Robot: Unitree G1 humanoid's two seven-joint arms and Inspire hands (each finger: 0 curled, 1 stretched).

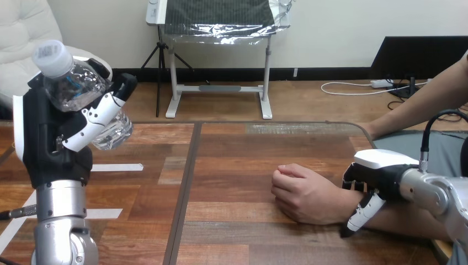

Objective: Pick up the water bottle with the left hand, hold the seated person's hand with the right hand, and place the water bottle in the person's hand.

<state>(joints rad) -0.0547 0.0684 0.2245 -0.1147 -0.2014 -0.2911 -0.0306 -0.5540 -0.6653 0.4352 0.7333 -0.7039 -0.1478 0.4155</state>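
Water bottle tilts, gripped by my left hand; right hand clasps the person's wrist; their fist may block placement.

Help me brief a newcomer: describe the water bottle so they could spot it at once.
Start at the left side of the wooden table, where the robot's left hand stands raised above the boards. Its curled fingers grip the water bottle, tilted, white cap toward the upper left. It is the only clear plastic bottle, held in the air.
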